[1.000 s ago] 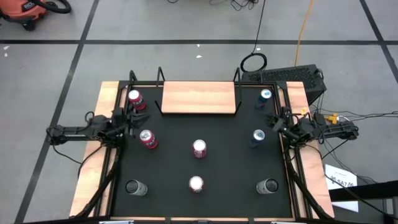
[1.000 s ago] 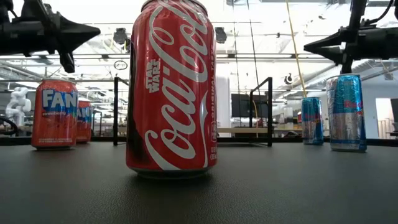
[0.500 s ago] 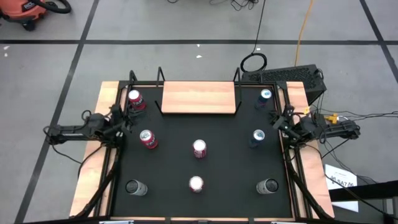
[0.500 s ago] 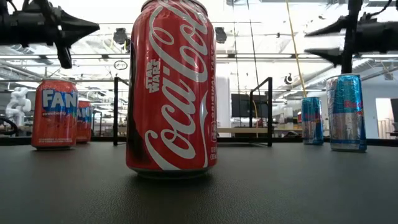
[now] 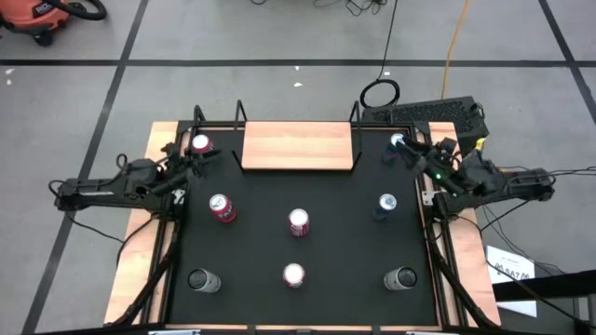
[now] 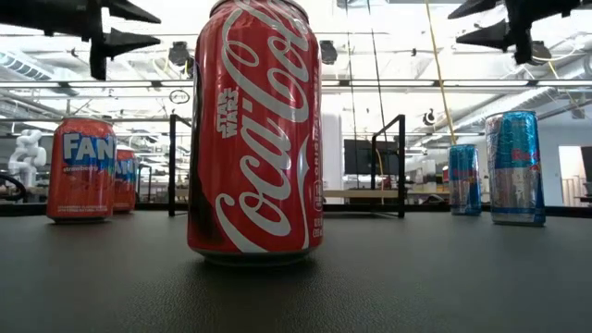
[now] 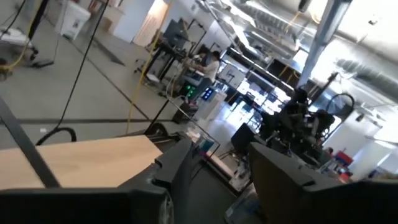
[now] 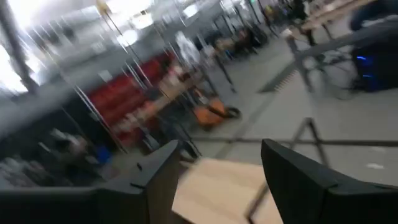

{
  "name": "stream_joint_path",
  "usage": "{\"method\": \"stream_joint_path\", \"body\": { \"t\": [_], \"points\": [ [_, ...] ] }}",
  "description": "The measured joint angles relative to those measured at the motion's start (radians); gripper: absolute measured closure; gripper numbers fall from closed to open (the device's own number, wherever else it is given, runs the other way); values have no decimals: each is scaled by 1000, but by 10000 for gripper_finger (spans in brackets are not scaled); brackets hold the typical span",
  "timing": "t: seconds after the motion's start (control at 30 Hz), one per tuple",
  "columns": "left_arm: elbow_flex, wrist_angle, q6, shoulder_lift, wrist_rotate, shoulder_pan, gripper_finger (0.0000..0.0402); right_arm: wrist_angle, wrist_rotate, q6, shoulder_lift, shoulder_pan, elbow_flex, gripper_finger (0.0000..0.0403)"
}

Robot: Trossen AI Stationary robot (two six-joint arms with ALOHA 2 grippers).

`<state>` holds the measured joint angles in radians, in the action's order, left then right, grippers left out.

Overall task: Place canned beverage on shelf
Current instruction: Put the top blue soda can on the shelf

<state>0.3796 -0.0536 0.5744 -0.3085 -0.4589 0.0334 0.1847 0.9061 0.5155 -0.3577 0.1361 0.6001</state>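
Eight drink cans stand on the black-topped table with wooden side edges, and none is on the shelf, a small rectangular light-wood board with thin black metal rods at its corners, set at the table's far middle and bare on top. To the shelf's left stands a red can with a white lid; the left claw hovers just beside it, its two dark fingers parted with a plain gap and nothing between them. To the shelf's right stands a blue can, and the right claw hangs close by it, fingers likewise spread and empty. Farther forward sit a second red can, a second blue can, a red can at the table's middle, a red Coca-Cola can at the front, and two dark-topped cans at the front corners. In the low view both claws sit above the cans' tops.
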Motion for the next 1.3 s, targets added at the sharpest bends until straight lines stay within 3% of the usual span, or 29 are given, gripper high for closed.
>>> {"method": "stream_joint_path", "body": {
  "t": [0.1, 0.3, 0.4, 0.5, 0.73, 1.0, 1.13, 1.3],
  "points": [
    [58, -3, 22, -57, 27, 18, 240, 271, 40, 66, -60, 0, 132, 188],
    [175, 29, 32, -161, 74, 41, 240, 653, 141, 211, -163, -30, 332, 188],
    [252, 95, 42, -226, 106, 43, 240, 814, 135, 275, -214, -66, 396, 188],
    [327, 168, 40, -297, 138, 43, 240, 916, 62, 303, -273, -103, 425, 188],
    [454, 236, -41, -437, 152, 45, 240, 961, -198, 310, -420, -188, 427, 179],
    [546, 318, -31, -513, 153, 91, 240, 975, -450, 298, -536, -411, 456, 88],
    [606, 404, -30, -546, 155, 120, 228, 972, -485, 237, -588, -545, 486, 44],
    [653, 481, -30, -585, 165, 160, 180, 977, -517, 134, -692, -727, 490, 34]
  ]
}}
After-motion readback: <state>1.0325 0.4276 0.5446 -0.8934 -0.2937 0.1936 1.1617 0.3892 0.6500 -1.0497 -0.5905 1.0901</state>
